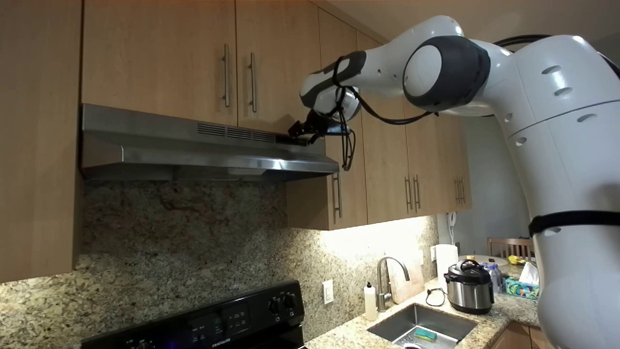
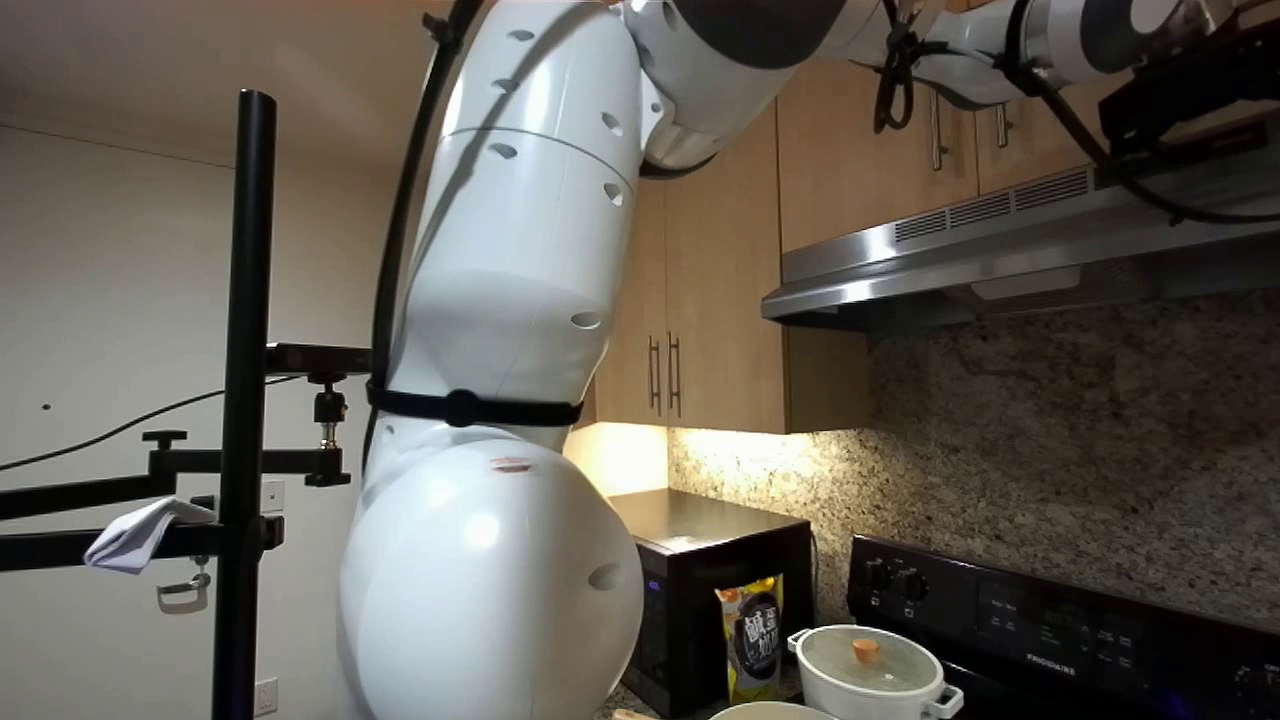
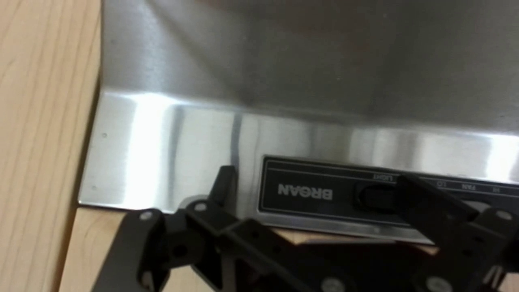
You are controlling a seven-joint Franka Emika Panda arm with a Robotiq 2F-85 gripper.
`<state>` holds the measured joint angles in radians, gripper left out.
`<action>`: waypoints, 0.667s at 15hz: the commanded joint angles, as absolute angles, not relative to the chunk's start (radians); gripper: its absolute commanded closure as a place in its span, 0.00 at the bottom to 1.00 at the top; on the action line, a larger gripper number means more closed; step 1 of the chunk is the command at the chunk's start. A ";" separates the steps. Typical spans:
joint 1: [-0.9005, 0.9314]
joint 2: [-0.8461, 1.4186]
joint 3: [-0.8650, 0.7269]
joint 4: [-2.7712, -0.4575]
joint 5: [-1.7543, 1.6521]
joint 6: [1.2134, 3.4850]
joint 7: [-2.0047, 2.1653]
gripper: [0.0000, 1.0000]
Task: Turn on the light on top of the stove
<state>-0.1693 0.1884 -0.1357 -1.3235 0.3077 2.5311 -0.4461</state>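
In the wrist view the fingers (image 3: 425,207) stand spread, with nothing held; the tip on the picture's right overlaps the switch (image 3: 375,198), and whether it touches cannot be told. The panel (image 3: 343,190) reads, upside down, BROAN, LIGHT, LO, FAN, HI. The step looks like pressing the switch marked LIGHT: best to line one tip up squarely, push gently and straight until it tips, and avoid the FAN side.

In an exterior view the light (image 1: 246,171), seemingly unlit, sits under the hood (image 1: 193,150), above the stove (image 1: 208,325).

In an exterior view the stove reads FRIGIDAIRE, while the lettering on the bag (image 2: 757,635) is too unclear to quote.
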 commanded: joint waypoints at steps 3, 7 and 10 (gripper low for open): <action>-0.161 0.213 -0.135 -1.292 0.296 2.500 -0.421 0.00; -0.158 0.192 -0.130 -1.317 0.300 2.506 -0.435 0.00; -0.153 0.175 -0.130 -1.334 0.292 2.514 -0.439 0.00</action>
<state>-0.1680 0.1890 -0.1361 -1.3182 0.3076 2.5211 -0.4453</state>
